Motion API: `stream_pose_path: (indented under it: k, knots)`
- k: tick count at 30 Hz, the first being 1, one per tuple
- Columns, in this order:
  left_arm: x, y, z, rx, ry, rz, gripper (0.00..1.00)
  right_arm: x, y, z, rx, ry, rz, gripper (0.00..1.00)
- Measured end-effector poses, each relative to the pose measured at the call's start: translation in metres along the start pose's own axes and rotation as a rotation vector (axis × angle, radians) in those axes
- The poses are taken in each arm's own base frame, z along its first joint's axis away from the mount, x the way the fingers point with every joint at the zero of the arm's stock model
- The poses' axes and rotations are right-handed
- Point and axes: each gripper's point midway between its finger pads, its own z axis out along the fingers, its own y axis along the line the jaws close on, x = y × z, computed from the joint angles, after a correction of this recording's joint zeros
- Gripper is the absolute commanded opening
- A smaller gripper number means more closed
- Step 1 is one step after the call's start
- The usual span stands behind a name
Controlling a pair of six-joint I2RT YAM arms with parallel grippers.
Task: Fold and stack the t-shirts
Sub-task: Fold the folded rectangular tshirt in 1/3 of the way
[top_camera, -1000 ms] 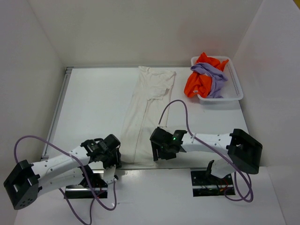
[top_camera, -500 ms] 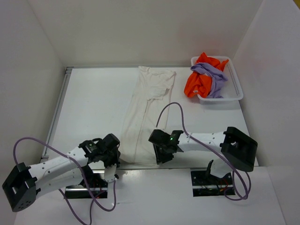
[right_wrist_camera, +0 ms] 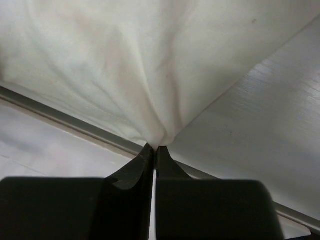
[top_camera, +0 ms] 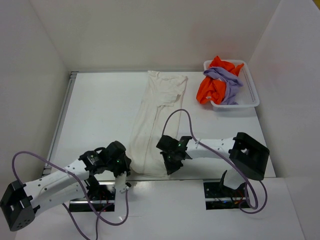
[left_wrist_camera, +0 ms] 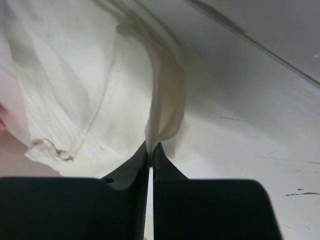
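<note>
Arms lie low over the near edge of the worktop (top_camera: 100, 110), each stretched out almost flat. The left one runs diagonally from its base at the near left towards the middle. The right one runs leftward from its base, nearly along the near edge, with a purple cable (top_camera: 175, 116) looping up over it. Both wrists tip down at the near end of the white t-shirt (top_camera: 155, 115).

That shirt is soft, off-white cloth, folded lengthwise into a long narrow strip that runs from the far middle of the worktop to its near edge, collar end far, with one short sleeve folded in on top. It lies mostly smooth, with faint lengthwise creases.

The left hand (top_camera: 124, 169) is closed on the strip's near left corner. In its wrist view the black fingers (left_wrist_camera: 131, 167) meet tip to tip with a thin ridge of cloth pinched between them and a stitched hem curling off to the left. The right hand (top_camera: 170, 162) is closed on the near right corner. From its pinched tips the cloth fans out in soft puckers, and a grey edge strip (right_wrist_camera: 75, 122) of the worktop passes beneath.

At the far right, well apart from both hands, a white plastic mesh basket (top_camera: 252, 92) holds the orange t-shirt (top_camera: 212, 89) and the lavender t-shirt (top_camera: 229, 82), crumpled together, the lavender draped over the orange
</note>
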Motion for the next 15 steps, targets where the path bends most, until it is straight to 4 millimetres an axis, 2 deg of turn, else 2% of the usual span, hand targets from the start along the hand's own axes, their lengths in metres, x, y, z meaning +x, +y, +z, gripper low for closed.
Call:
stream_pose_path:
  k: [3, 6, 9, 11, 15]
  knots:
    - [0.003, 0.011, -0.004, -0.019, 0.003, -0.069, 0.0, -0.012, 0.006, -0.01, -0.008, -0.014, -0.014, 0.0]
    - [0.015, 0.036, -0.011, -0.052, 0.011, -0.146, 0.0, -0.046, 0.015, -0.027, -0.05, -0.082, 0.012, 0.0]
    - [0.045, 0.061, -0.018, -0.104, 0.047, -0.257, 0.0, -0.088, 0.009, -0.05, -0.087, -0.176, 0.07, 0.0]
    - [0.072, 0.073, -0.023, -0.136, 0.079, -0.337, 0.0, -0.113, -0.001, -0.065, -0.094, -0.234, 0.105, 0.0]
    - [0.123, 0.092, -0.035, -0.193, 0.136, -0.449, 0.0, -0.152, -0.015, -0.084, -0.09, -0.312, 0.126, 0.0]
